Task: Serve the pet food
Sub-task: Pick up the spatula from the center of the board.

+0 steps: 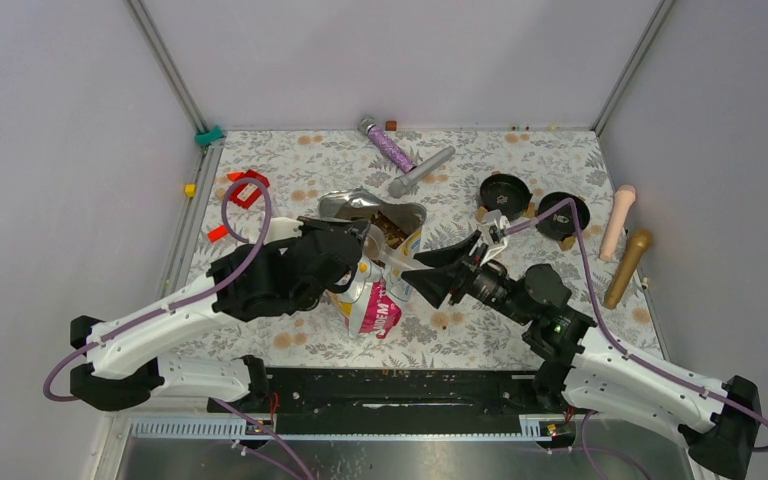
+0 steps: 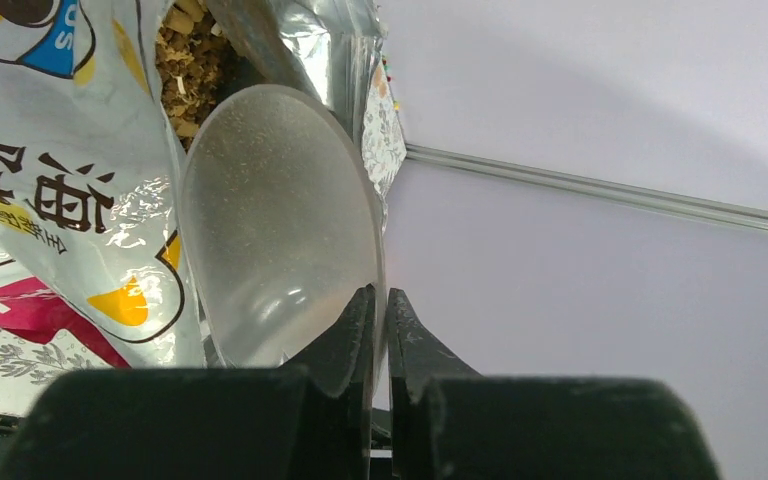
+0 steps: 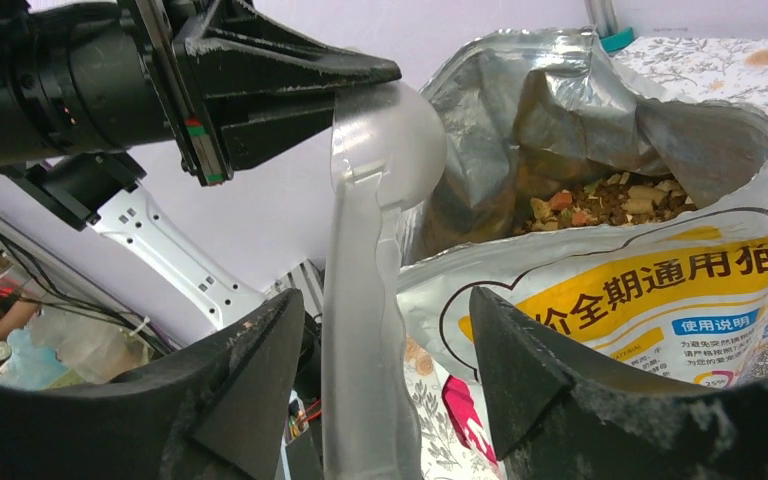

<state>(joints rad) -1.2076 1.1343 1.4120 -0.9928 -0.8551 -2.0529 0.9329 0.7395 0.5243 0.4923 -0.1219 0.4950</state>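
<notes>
Brown-tan kibble [image 3: 600,205], yellow-white-magenta bag [image 3: 650,300], translucent scoop [image 2: 280,240], floral table [image 1: 300,160]

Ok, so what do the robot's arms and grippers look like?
The left arm and right arm have white shells with black joints and wrists; a purple cable loops along each. The left gripper and right gripper have matte black, wedge-shaped fingers.

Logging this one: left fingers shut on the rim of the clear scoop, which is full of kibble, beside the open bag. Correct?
Not quite. The scoop is empty, as the left wrist view shows; the kibble lies in the open bag. The left fingers are shut on the scoop's rim.
</notes>
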